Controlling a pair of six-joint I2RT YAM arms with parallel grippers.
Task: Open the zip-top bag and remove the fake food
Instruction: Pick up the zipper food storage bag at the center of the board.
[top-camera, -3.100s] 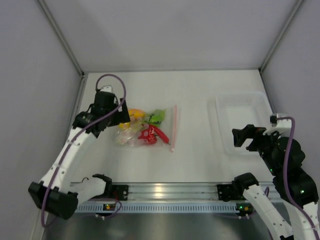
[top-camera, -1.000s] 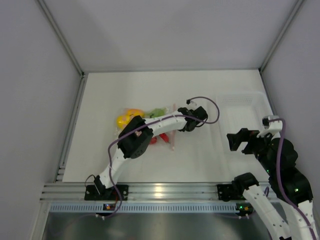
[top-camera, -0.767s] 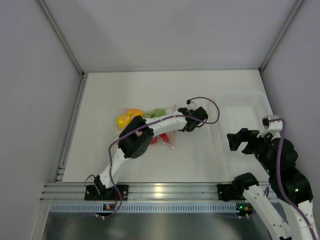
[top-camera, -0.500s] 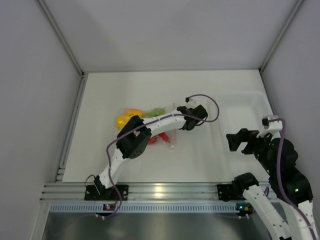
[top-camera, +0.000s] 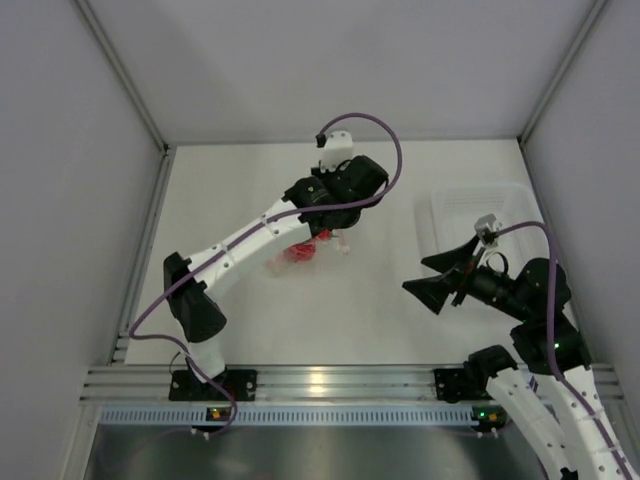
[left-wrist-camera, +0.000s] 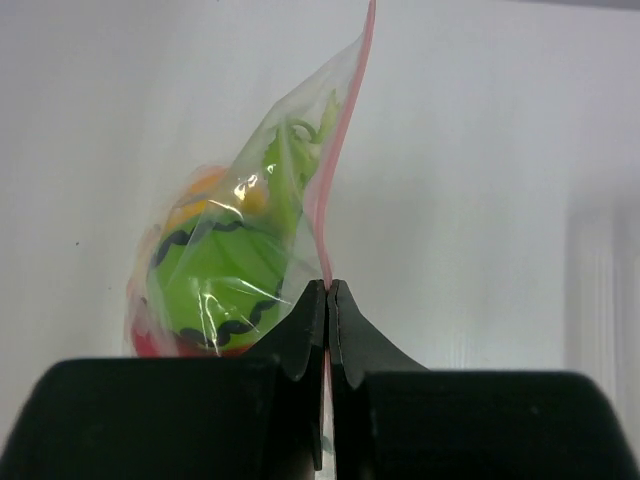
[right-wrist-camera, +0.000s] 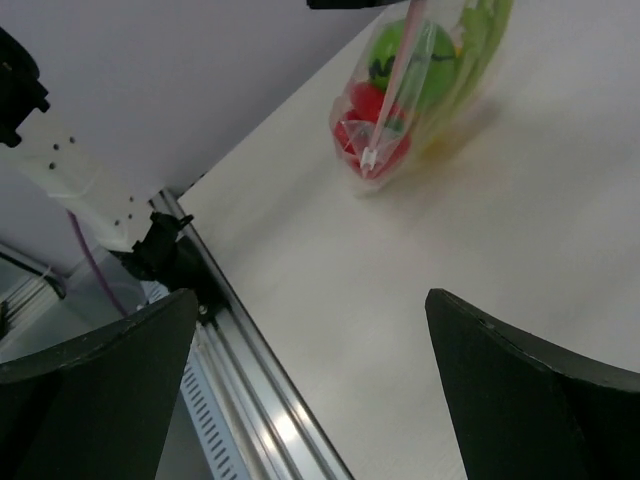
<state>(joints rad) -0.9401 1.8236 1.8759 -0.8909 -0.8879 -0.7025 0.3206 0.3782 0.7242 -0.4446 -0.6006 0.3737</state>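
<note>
There the zip-top bag (top-camera: 297, 252) hung, near the middle of the worktop (top-camera: 230, 180) and a little toward its back edge. Its zip strip (left-wrist-camera: 342, 130) was pinched in the left jaws, with the pouch trailing off to their left. The fake food (left-wrist-camera: 215, 285) sat bunched inside it. Over at the right edge lay the tray (top-camera: 505, 200), well apart from the bag. The right jaws hovered between the two, just before the tray's near-left corner.

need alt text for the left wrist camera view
The black left gripper is shut on the pink-red zip strip of a clear crinkly plastic zip-top bag. Inside are glossy plastic toy foods: a green ball with a black wavy line in front, orange and red pieces behind it, against a white table.
</note>
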